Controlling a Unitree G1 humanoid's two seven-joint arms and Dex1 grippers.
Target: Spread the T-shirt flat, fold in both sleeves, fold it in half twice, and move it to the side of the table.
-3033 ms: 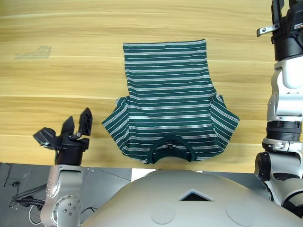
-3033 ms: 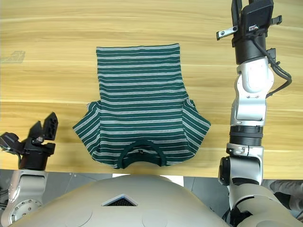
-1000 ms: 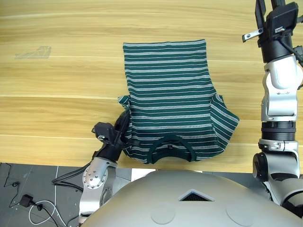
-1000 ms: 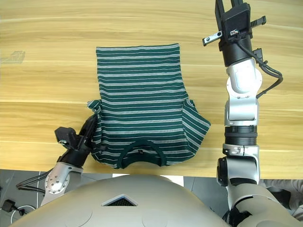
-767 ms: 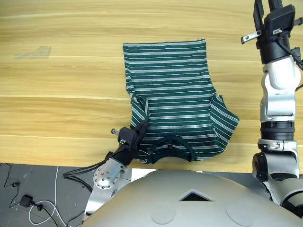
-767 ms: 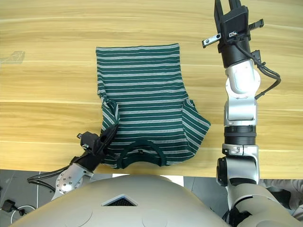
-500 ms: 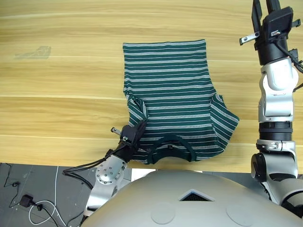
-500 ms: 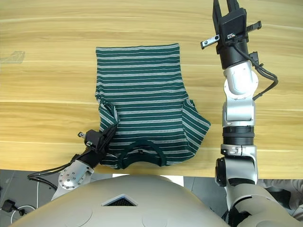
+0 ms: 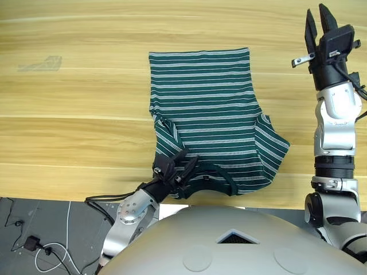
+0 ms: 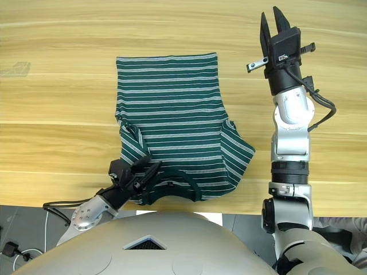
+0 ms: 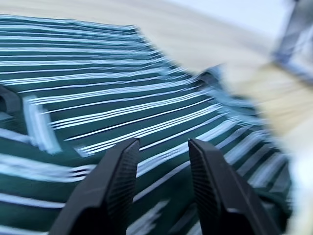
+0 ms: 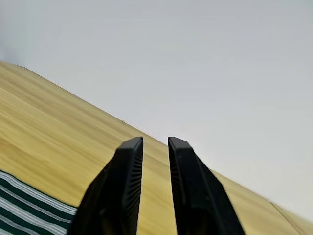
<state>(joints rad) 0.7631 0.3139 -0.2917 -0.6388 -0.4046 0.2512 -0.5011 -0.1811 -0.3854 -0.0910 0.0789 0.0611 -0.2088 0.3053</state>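
The T-shirt (image 9: 206,114) lies face up in the middle of the desk (image 9: 74,114), with its collar (image 9: 209,172) at the near edge and its hem toward the far edge. The left sleeve (image 9: 166,132) is already turned in over the body, making a narrow diagonal flap. The right sleeve (image 9: 275,143) juts out toward the right edge and is not yet folded.

The left tool (image 9: 184,162) sits low at the near edge, just beside the collar, over the bottom of the folded flap. Its two fingers are spread and nothing is between them; the left wrist view shows striped cloth through the gap. I'd judge it released here so the flap would settle flat instead of being dragged back.

The right tool (image 9: 315,10) is held up off the desk toward the far right corner, well apart from the shirt, with its fingers pointing at the far edge. They are parted a little and grip nothing. Already moving back toward the near side, it likely stays out of the way until the right sleeve's turn.

The desk is pale wood with long grain lines, smooth enough for cloth to slide. A plain light wall (image 12: 195,58) rises behind the far edge. Below the near edge are grey floor (image 9: 34,217) and some loose cables (image 9: 34,246).
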